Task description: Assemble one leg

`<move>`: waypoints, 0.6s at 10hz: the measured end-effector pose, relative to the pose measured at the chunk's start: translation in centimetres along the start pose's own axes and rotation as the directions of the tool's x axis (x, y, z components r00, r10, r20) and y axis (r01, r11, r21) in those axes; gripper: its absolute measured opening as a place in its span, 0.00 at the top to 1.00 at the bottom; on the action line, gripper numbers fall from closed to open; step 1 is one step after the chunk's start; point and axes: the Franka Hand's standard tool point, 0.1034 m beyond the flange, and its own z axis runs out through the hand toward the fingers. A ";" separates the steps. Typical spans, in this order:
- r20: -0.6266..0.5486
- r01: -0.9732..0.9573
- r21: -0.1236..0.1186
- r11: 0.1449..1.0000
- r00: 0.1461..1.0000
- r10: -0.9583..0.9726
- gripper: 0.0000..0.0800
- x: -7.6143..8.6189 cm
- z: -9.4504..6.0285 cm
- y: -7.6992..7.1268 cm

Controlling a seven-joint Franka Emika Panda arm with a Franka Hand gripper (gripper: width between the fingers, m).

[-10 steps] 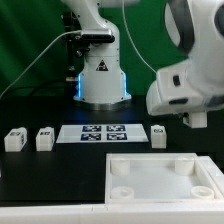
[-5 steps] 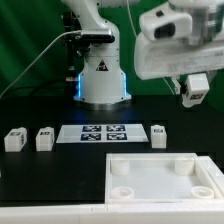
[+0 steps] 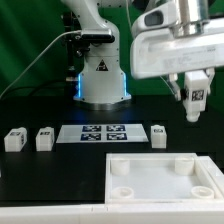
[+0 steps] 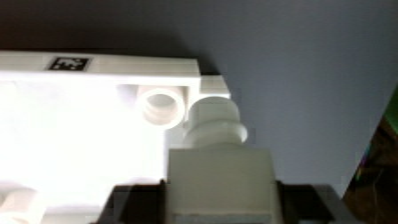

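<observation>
My gripper [image 3: 195,106] hangs in the air at the exterior view's right, above the far right corner of the white square top [image 3: 150,192]. It is shut on a white leg [image 3: 196,99] that points down. In the wrist view the held leg [image 4: 217,150] stands out between the dark fingers [image 4: 146,200], beside the top's corner hole [image 4: 164,100]; my gripper [image 4: 222,203] is closed on it. Three more legs lie on the black table: two at the exterior view's left [image 3: 14,140] [image 3: 44,138] and one beside the marker board [image 3: 159,134].
The marker board [image 3: 103,132] lies mid-table in front of the robot base [image 3: 102,80]. The top carries a tag on its edge [image 4: 68,64]. A white table edge [image 3: 50,212] runs along the front left.
The hand has swung up and toward the exterior camera, turning from tilted to straight down. The leg stays in the gripper. The legs on the table have not moved.
</observation>
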 end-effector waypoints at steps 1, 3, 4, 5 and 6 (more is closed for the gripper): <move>-0.023 0.026 -0.010 1.000 0.999 -0.027 0.64 1.7 0.2 1.2; -0.088 0.036 -0.006 0.999 0.995 -0.036 0.64 7.6 -1.1 1.1; -0.098 0.051 -0.003 0.999 0.994 -0.051 0.64 9.4 -1.1 0.8; -0.101 0.050 -0.001 0.999 0.994 -0.050 0.64 10.3 -1.3 0.8; -0.100 0.048 0.000 0.999 0.994 -0.048 0.64 9.9 -1.1 0.8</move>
